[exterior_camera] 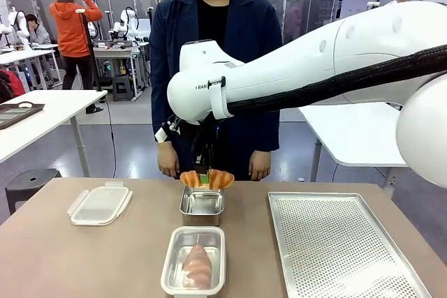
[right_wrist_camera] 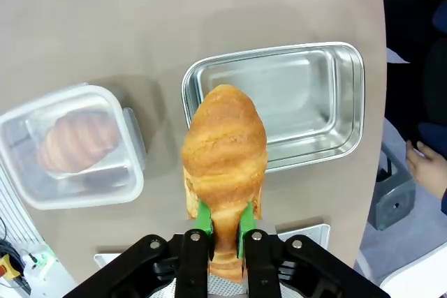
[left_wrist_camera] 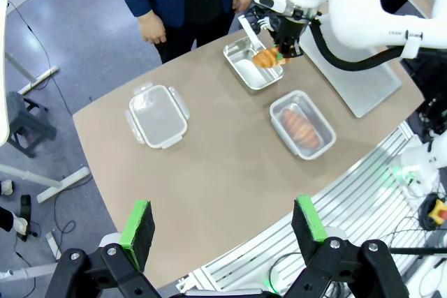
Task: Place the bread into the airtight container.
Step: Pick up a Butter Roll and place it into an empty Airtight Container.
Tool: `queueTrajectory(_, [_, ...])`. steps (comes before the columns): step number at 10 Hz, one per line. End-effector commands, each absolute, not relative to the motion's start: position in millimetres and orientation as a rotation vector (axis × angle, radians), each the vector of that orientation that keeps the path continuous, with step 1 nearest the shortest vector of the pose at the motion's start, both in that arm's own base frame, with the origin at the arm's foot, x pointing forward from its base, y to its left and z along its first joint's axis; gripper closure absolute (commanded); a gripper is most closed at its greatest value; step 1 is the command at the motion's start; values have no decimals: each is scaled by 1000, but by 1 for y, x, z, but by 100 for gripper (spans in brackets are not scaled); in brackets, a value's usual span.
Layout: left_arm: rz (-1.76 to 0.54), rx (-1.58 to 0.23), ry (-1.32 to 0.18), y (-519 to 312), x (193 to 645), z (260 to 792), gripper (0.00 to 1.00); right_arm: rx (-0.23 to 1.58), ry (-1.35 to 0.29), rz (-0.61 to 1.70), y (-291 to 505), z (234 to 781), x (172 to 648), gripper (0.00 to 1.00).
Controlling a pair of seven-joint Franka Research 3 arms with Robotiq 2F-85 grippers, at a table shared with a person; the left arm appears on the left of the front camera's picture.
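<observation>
Two end effectors: one per arm, both over a brown counter (exterior_camera: 84, 256) shared with a person (exterior_camera: 213, 68) standing at its far side.
Right end effector (right_wrist_camera: 224, 232): green pads pressed together on a croissant, gripping it around its middle, so the pastry hangs clear of the counter.
Held croissant (right_wrist_camera: 225, 151): golden-brown bread, in the air above the near rim of the metal pan; in the front view it shows as two orange lobes either side of the fingers.
Metal pan (exterior_camera: 202, 206): a small steel tray in the middle of the counter, its bare floor showing under the held croissant.
Airtight container (exterior_camera: 195, 259): clear plastic tub, lid off, just on the robot's side of the metal pan and not touching it.
Second croissant (exterior_camera: 197, 266): lying lengthwise inside the airtight container.
Lid (exterior_camera: 100, 204): clear, with side clips, flat on the counter well to the robot's left of the metal pan.
Perforated tray (exterior_camera: 335, 242): large flat steel sheet on the counter to the robot's right.
Left end effector (left_wrist_camera: 225, 225): fingers spread wide apart with nothing between them, held high above the counter's near edge and looking down over the whole layout.
Person's hands: one hand (exterior_camera: 167, 160) and the other hand (exterior_camera: 260, 165) hang at the far edge of the counter, touching nothing.
</observation>
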State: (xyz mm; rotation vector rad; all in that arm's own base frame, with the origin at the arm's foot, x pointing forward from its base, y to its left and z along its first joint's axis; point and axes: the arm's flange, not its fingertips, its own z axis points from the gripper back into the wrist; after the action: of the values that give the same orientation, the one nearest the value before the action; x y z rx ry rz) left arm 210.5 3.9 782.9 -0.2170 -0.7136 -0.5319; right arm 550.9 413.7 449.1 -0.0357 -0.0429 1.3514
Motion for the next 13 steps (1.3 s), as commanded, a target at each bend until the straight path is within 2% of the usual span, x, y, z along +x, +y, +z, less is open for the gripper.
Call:
queueTrajectory(1, [-555,-232,-714,3,210,783,0,12,-67,1326,410,445,562,83])
queueTrajectory(2, [-555,-232,-714,3,210,783,0,-50,-155,1027,411,432,582,83])
queueTrajectory(3, [-555,-232,-714,3,210,783,0,0,-175,844,411,425,588,83])
queueTrajectory(5, [-555,-232,-714,3,210,783,0,-17,-122,579,413,416,584,83])
queueTrajectory(7, [-555,-232,-714,3,210,783,0,49,-100,385,426,415,582,83])
queueTrajectory(9, [-555,-232,-714,3,210,783,0,16,-70,196,434,415,580,83])
queueTrajectory(10, [-555,-232,-714,3,210,783,0,-71,-86,122,439,411,579,83])
queueTrajectory(13, [-555,-232,-714,3,210,783,0,-38,-76,-20,437,402,582,83])
